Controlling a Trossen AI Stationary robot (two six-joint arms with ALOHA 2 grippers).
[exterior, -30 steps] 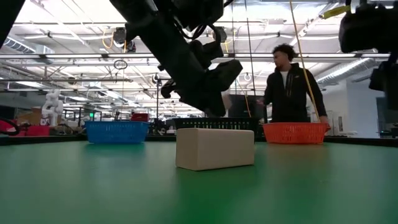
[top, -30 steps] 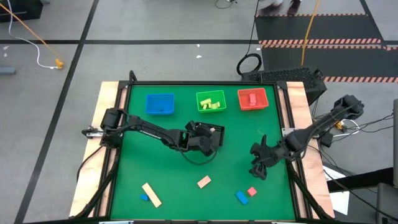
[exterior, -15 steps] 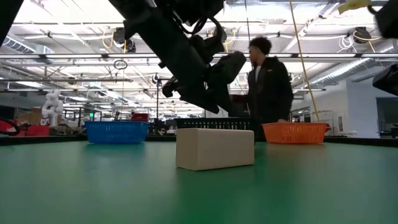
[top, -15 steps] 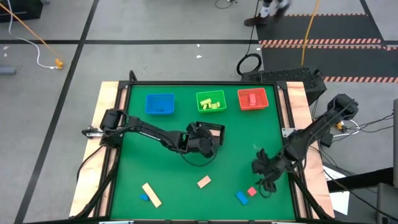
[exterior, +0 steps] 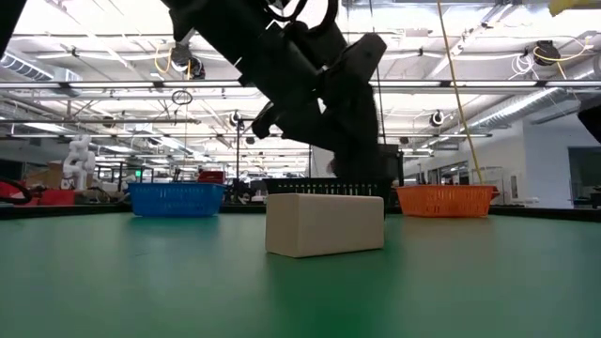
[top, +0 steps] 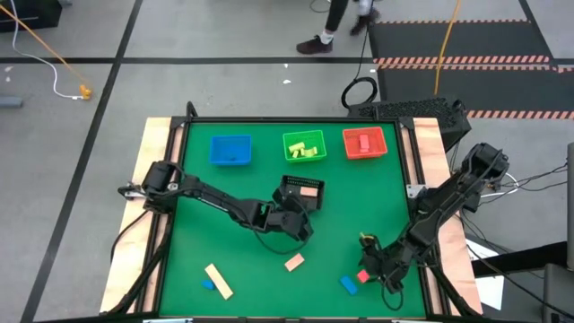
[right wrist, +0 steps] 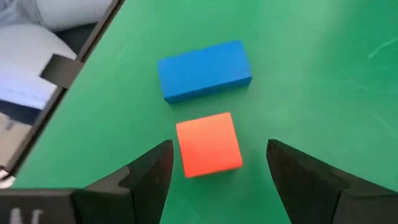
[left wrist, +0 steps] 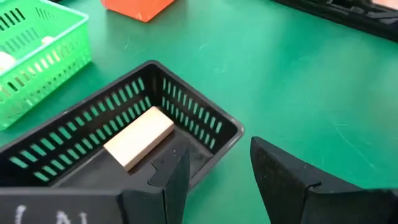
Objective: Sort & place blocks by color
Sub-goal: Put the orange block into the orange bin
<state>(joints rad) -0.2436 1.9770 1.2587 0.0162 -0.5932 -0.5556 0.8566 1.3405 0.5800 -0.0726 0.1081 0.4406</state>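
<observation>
Table top: matt green mat, faint scuffs, bare wood edge strips. Black mesh tray: slotted plastic, slight sheen. Green tray: plastic lattice. Tan block: plain wood, matt. Red block, blue block: smooth matt paint. Right gripper fingers: dark matt plastic.

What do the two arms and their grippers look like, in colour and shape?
Both arms are dark, slim and jointed, with thin dark cables looping beside them. The left gripper and the right gripper each have two matte black, wedge-shaped fingers with angular edges.
</observation>
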